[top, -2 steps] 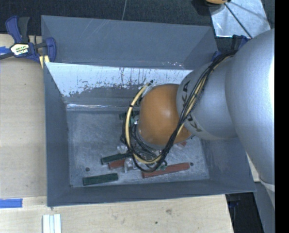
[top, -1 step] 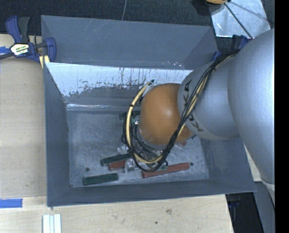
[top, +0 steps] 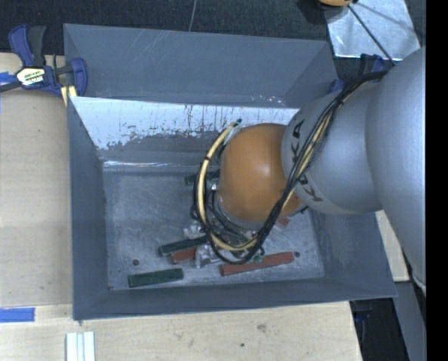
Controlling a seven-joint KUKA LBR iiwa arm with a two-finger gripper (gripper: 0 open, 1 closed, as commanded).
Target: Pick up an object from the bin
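Tool (top: pixel 203 256) btwn flat green bar (top: pixel 156 277) & red-brown bar (top: pixel 258 265).

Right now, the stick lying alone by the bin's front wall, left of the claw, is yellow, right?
No, the camera view shows that stick is dark green, not yellow; it does lie alone by the bin's front wall, left of the claw.

The one camera is looking down on the bin (top: pixel 87 216) from above and somewhat to one side, taking in all four walls, with the arm (top: pixel 352 156) entering from the right.
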